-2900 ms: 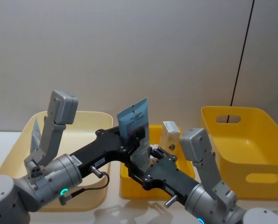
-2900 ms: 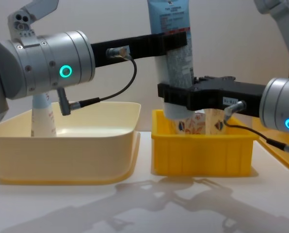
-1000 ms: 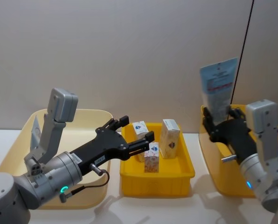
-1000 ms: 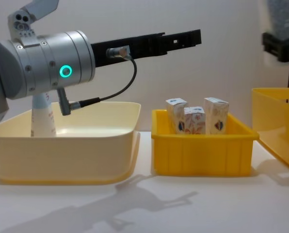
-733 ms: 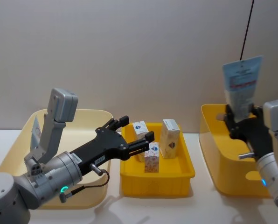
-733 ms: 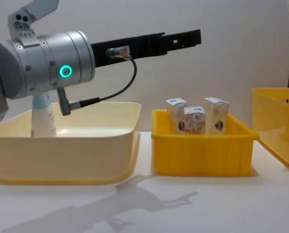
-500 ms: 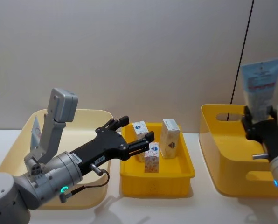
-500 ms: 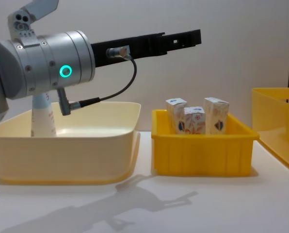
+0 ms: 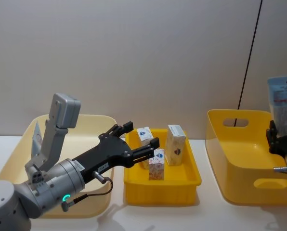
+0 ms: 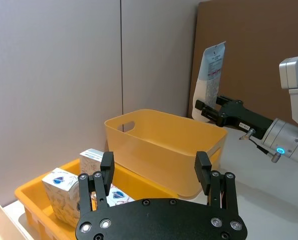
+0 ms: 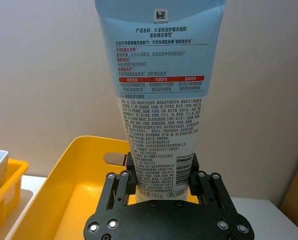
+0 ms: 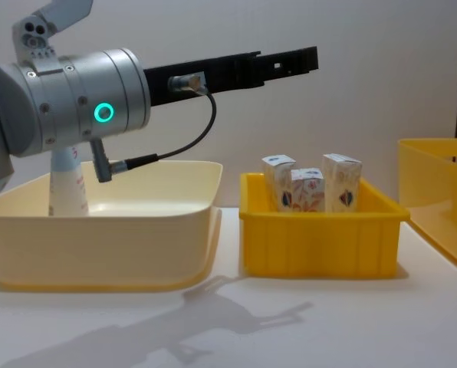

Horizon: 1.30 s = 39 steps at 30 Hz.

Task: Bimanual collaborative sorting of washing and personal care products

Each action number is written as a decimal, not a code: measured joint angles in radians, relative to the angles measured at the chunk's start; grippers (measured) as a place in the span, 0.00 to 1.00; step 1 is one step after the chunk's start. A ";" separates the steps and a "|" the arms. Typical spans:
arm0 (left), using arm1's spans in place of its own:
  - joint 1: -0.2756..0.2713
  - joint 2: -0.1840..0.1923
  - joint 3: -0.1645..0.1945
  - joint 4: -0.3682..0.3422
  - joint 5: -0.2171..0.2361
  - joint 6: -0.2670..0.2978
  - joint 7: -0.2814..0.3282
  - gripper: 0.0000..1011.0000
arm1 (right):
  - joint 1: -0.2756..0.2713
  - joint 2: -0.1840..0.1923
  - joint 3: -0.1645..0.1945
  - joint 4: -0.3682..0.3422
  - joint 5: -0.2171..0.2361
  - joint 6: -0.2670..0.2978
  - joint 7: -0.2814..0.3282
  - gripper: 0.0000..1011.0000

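Seemingly, left tool [image 10: 155, 165] empty, right tool [image 11: 161, 174] gripping tube [image 11: 159, 75]

The head view's right edge cuts the pale-blue and white squeeze tube [image 9: 284, 103]; in chest view the grey left arm [image 12: 67, 100] hides the top of a second tube [image 12: 66, 188].

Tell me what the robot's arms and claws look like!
The left arm is a fat silver-grey tube with a glowing teal ring and a thin black cable looping out. The left gripper and right gripper are flat black plates dotted with silver screws, each with two short black fingers. The right arm is silver too, with a small teal light.
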 joint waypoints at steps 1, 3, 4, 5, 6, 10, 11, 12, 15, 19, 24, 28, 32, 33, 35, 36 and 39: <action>0.000 0.000 0.000 0.000 0.000 0.000 0.000 0.99 | -0.001 -0.002 0.002 0.002 0.000 0.005 0.000 0.55; 0.000 0.000 0.000 0.000 0.000 0.000 0.000 0.99 | -0.001 -0.003 0.004 0.003 0.000 0.007 0.000 0.55; 0.000 0.000 0.000 0.000 0.000 0.000 0.000 0.99 | -0.002 -0.005 0.005 0.004 0.000 0.010 0.002 0.55; 0.000 0.000 0.000 0.000 0.000 0.000 0.000 0.99 | -0.003 -0.006 0.006 0.004 0.002 0.012 0.007 0.55; 0.000 0.000 0.000 0.000 0.000 0.000 0.000 0.99 | -0.003 -0.006 0.006 0.004 0.002 0.012 0.007 0.55; 0.000 0.000 0.000 0.000 0.000 0.000 0.000 0.99 | -0.007 -0.011 0.006 0.004 0.013 0.019 0.030 0.55; 0.000 0.000 0.000 0.000 0.000 0.000 0.000 0.99 | -0.007 -0.012 0.006 0.004 0.015 0.021 0.032 0.55; 0.000 0.000 0.000 0.000 0.000 0.000 0.000 0.99 | -0.008 -0.014 0.005 0.003 0.017 0.023 0.035 0.55; 0.000 0.000 0.000 0.000 0.000 0.000 0.000 0.99 | -0.011 -0.021 0.006 -0.001 0.024 0.034 0.044 0.55; 0.000 0.000 0.000 0.000 0.000 0.000 0.000 0.99 | -0.016 -0.037 0.010 -0.009 0.034 0.059 0.045 0.55; 0.000 0.000 0.000 0.000 0.000 0.000 0.000 0.99 | -0.022 -0.060 0.018 -0.016 0.040 0.092 0.036 0.55; 0.000 0.000 0.000 0.000 0.000 0.000 0.000 0.99 | -0.023 -0.073 0.019 -0.016 0.041 0.106 0.028 0.55; 0.000 0.000 0.000 0.000 0.000 0.000 0.000 0.99 | -0.023 -0.088 0.019 -0.012 0.041 0.121 0.018 0.55; 0.000 0.000 0.000 0.000 0.000 0.000 0.000 0.99 | -0.022 -0.092 0.019 -0.010 0.040 0.125 0.015 0.55; 0.000 0.000 0.000 0.000 0.000 0.000 0.000 0.99 | -0.022 -0.096 0.019 -0.008 0.038 0.128 0.013 0.55; 0.000 0.000 0.000 0.000 0.000 0.000 0.000 0.99 | -0.022 -0.098 0.019 -0.007 0.038 0.129 0.012 0.55; 0.000 0.000 0.000 0.000 0.000 0.000 0.000 0.99 | -0.020 -0.104 0.018 -0.005 0.035 0.134 0.008 0.59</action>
